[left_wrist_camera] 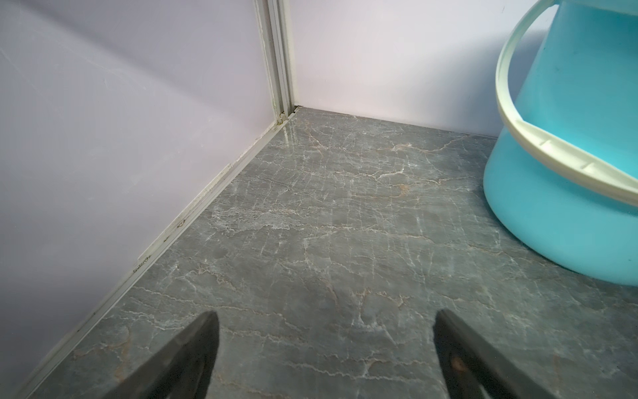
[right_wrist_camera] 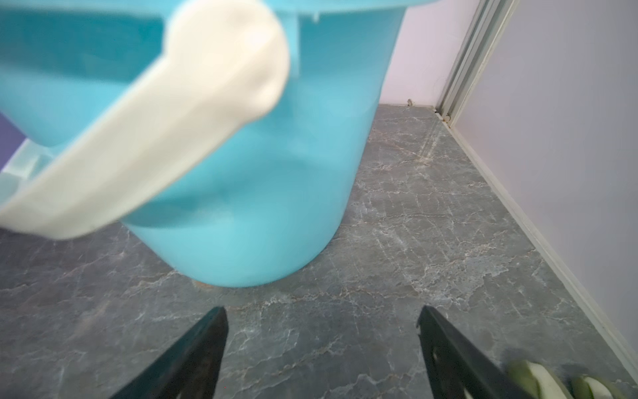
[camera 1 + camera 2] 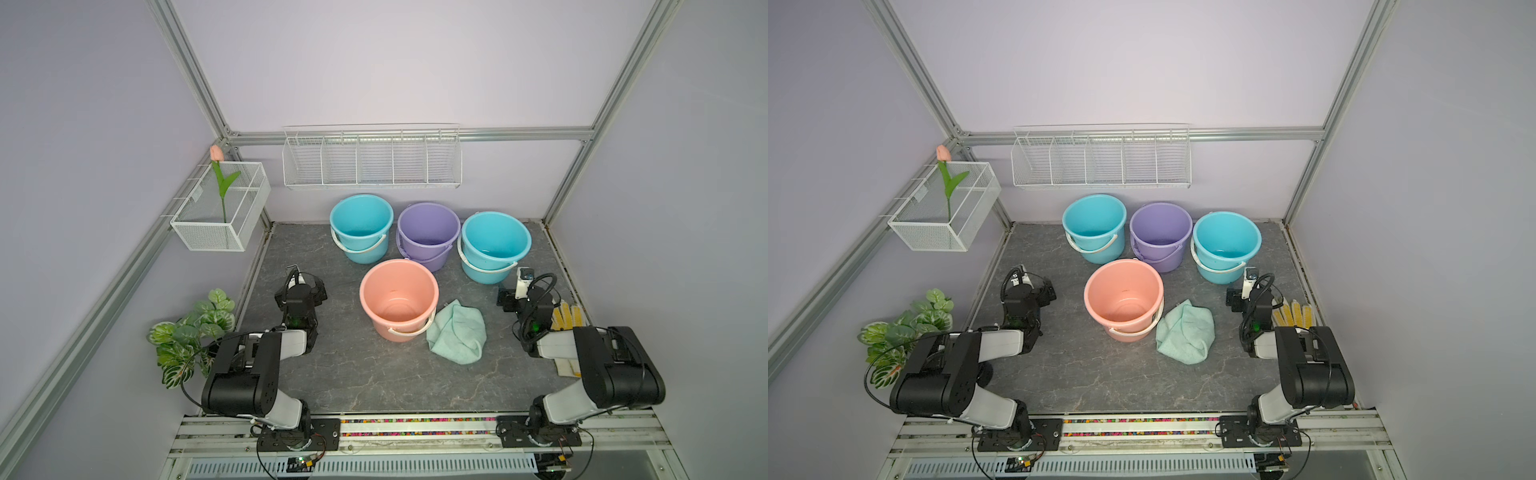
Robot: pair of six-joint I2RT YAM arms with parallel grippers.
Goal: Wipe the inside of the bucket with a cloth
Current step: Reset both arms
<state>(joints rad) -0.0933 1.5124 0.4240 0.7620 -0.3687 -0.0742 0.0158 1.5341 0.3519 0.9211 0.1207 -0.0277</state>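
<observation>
A pink bucket (image 3: 399, 291) (image 3: 1123, 291) stands upright and empty in the middle of the grey floor. The cloth (image 3: 457, 332) (image 3: 1185, 332), pale mint-green terry, lies crumpled on the floor against the bucket's right side. My left gripper (image 3: 313, 289) (image 3: 1045, 291) (image 1: 326, 317) is low over the floor, left of the pink bucket and well apart from it, open with only floor between its fingers. My right gripper (image 3: 508, 297) (image 3: 1235, 299) (image 2: 322, 312) is right of the cloth, also open and holding nothing.
Two blue buckets (image 3: 361, 226) (image 3: 494, 243) and a purple bucket (image 3: 428, 232) stand in a row behind the pink one. A blue bucket (image 1: 569, 172) (image 2: 259, 190) is close ahead of my right gripper. A yellow-and-white glove (image 3: 567, 316) (image 2: 538, 380) lies beside the right arm. Walls close three sides.
</observation>
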